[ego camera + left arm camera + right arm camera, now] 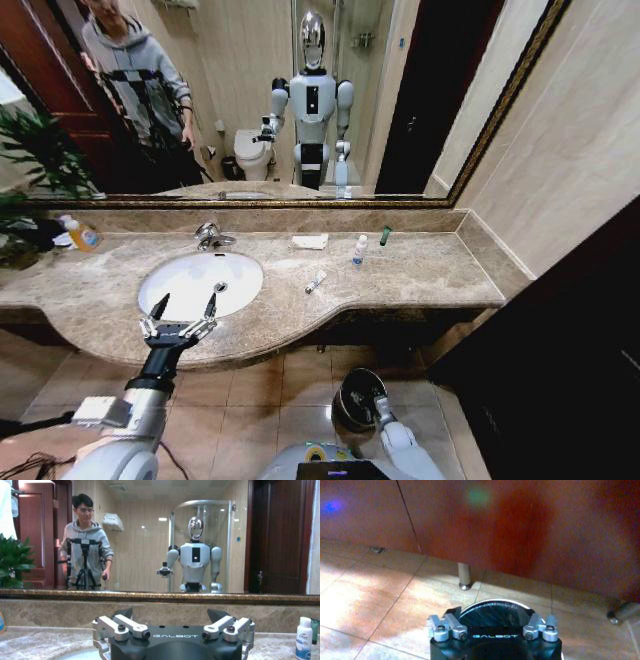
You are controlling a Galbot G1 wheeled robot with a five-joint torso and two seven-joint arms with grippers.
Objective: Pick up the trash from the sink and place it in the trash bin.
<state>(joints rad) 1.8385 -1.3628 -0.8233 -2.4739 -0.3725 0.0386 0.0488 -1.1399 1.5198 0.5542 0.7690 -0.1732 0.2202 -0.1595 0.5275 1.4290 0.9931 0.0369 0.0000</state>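
The white oval sink (pixel 190 275) is set in a brown marble counter. My left gripper (pixel 186 300) hovers open over the basin's near rim with nothing between its fingers; in the left wrist view the left gripper (pixel 171 613) faces the mirror. The trash lies on the counter right of the basin: a flat white packet (pixel 310 241), a tiny white bottle (pixel 359 250), a green-capped tube (pixel 385 236) and a small white tube (pixel 316 282). On the floor stands the black trash bin (pixel 355 398). My right gripper (pixel 491 611) hangs open just above the trash bin (pixel 490 619).
A chrome faucet (pixel 210 236) stands behind the basin. An orange-labelled soap bottle (pixel 82 236) sits at the counter's far left beside a plant (pixel 30 170). A mirror runs along the back wall. Dark wooden cabinet panels (pixel 520 528) with metal feet stand behind the bin.
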